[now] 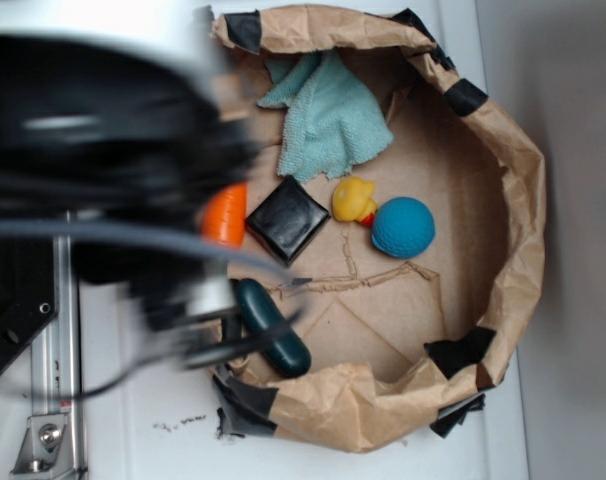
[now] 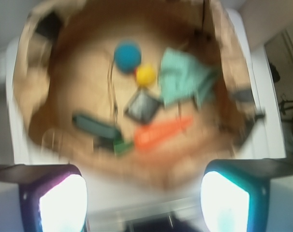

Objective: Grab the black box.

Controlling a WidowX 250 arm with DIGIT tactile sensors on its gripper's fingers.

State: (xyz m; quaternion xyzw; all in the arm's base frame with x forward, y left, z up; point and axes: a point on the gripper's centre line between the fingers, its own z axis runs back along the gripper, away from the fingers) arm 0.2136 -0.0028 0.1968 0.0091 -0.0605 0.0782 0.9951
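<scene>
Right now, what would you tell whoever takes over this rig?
Claw: open, empty, above the near rim of the paper-walled bin; both views are motion-blurred.
Black box: flat on the bin floor, beside the orange carrot toy, below the teal cloth, left of the yellow duck and blue ball.
Done: nothing grabbed yet.
Left: centre over the box, descend, close, lift.
</scene>
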